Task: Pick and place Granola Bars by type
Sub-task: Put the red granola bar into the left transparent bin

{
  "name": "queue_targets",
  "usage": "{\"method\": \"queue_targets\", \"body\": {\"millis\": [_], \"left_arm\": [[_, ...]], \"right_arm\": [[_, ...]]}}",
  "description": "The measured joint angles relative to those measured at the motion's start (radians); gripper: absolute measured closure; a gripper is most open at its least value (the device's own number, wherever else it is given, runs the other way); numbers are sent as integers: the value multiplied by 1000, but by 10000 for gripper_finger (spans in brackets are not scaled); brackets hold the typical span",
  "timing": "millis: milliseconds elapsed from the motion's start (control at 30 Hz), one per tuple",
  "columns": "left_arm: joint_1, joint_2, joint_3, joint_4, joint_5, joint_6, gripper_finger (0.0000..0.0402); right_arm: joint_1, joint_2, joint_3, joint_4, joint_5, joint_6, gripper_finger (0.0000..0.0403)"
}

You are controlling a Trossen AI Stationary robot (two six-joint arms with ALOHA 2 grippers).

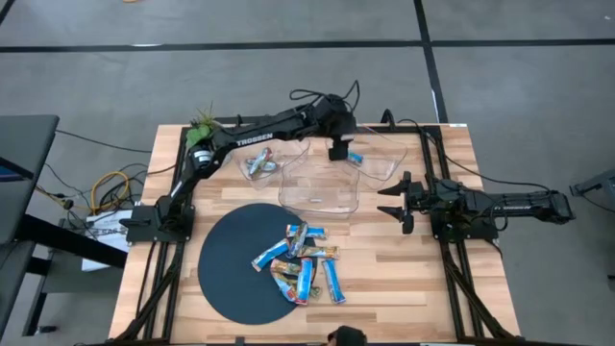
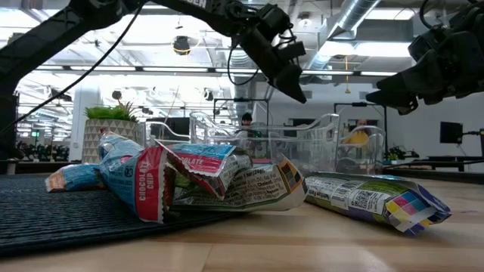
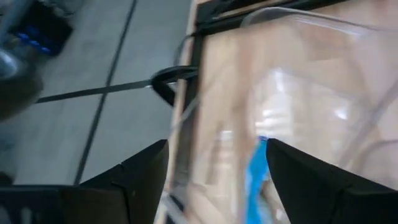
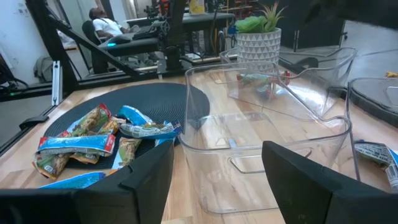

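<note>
The round dark woven mat (image 1: 231,264) serves as the landmark on the wooden table (image 1: 423,298). In the high view, a heap of about 8 small shiny wrapped granola bars (image 1: 306,261), mostly bright blue with some orange and gold, lies on the mat's right part, spilling toward its edge. Beyond the mat stand 3 clear plastic bins: the left bin (image 1: 279,154) holds two crossed bars, silver-red and silver-blue, the middle bin (image 1: 322,185) nearest the mat shows nothing inside, and the right bin (image 1: 384,154) holds a blue bar (image 1: 356,158).

The left gripper (image 1: 338,149) hangs above the right bin's near-left corner, well beyond the mat. Only the left wrist view shows its fingers (image 3: 311,180) spread apart and holding nothing, with a blue bar (image 3: 255,180) lying below the gap between them inside the bin; the high view shows that bar just beside the gripper. The low view adds what the overhead one cannot: the left gripper (image 2: 291,75) is raised clear above the bin rims, and wrapper print reads "CHOCOLATE CHIP" on a bar (image 2: 147,189) at the mat's edge.

The right gripper (image 1: 399,202) waits to the right of the mat, beside the middle bin, its jaws parted and empty; its wrist view looks across the middle bin (image 4: 267,162) to the heap (image 4: 99,140) on the mat, and a potted green plant (image 4: 261,37) beyond.
</note>
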Motion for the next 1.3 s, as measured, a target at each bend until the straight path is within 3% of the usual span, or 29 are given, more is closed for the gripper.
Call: {"method": "queue_targets", "body": {"millis": [333, 767, 933, 1100, 1300], "left_arm": [[-105, -26, -1, -237, 11, 15, 154], [-395, -55, 0, -558, 4, 8, 155], [-510, -54, 0, -695, -82, -82, 155], [-627, -52, -26, -718, -189, -179, 155], [-729, -51, -70, -719, -187, -327, 155]], "right_arm": [[0, 0, 0, 0, 1, 0, 163], [0, 0, 0, -2, 1, 0, 163], [0, 0, 0, 0, 1, 0, 163], [0, 0, 0, 0, 1, 0, 163], [0, 0, 0, 0, 1, 0, 163]]}}
